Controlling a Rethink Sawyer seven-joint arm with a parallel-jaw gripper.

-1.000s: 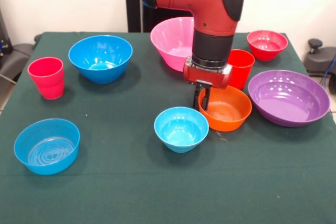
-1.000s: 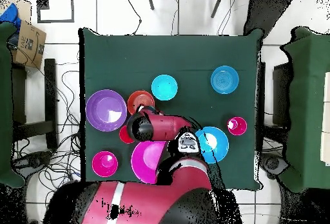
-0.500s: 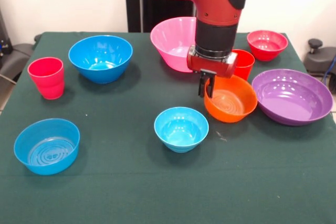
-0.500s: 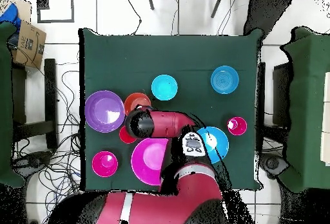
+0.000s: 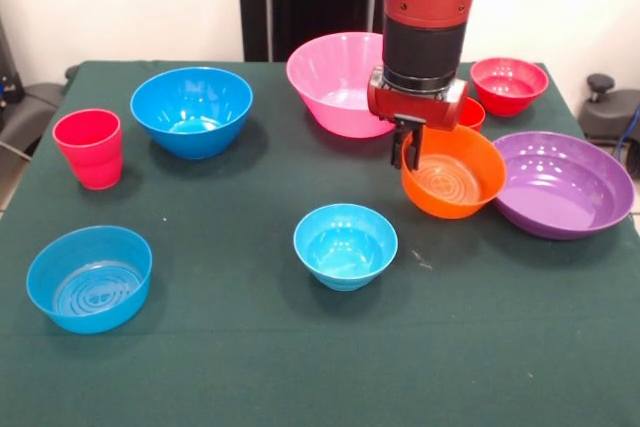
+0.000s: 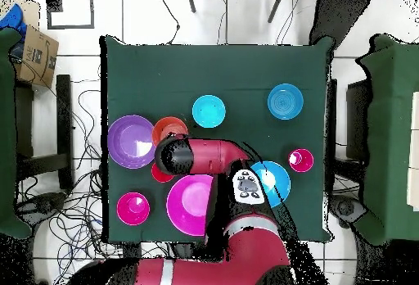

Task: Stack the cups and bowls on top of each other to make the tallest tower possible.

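Observation:
In the front view my gripper [image 5: 408, 153] is shut on the near-left rim of the small orange bowl [image 5: 455, 174] and holds it tilted above the table, next to the wide purple bowl [image 5: 565, 185]. The small light-blue bowl [image 5: 345, 244] stands in front, to the left. The orange-red cup [image 5: 472, 112] is mostly hidden behind my wrist. The pinkish-red cup [image 5: 88, 147] stands at the far left. In the overhead view the arm covers the gripper; the orange bowl [image 6: 168, 125] shows beside the purple bowl [image 6: 131, 141], with the light-blue bowl [image 6: 209, 110] to the right.
The large pink bowl [image 5: 335, 79] and small red bowl [image 5: 509, 83] stand at the back. The deep blue bowl [image 5: 192, 107] is at the back left and the small blue bowl [image 5: 88, 277] at the front left. Nothing is stacked.
My gripper has risen with the orange bowl and carried it off the table, rightward in the front view, toward the purple bowl. The purple bowl has shifted slightly the same way; the other bowls and cups have not moved.

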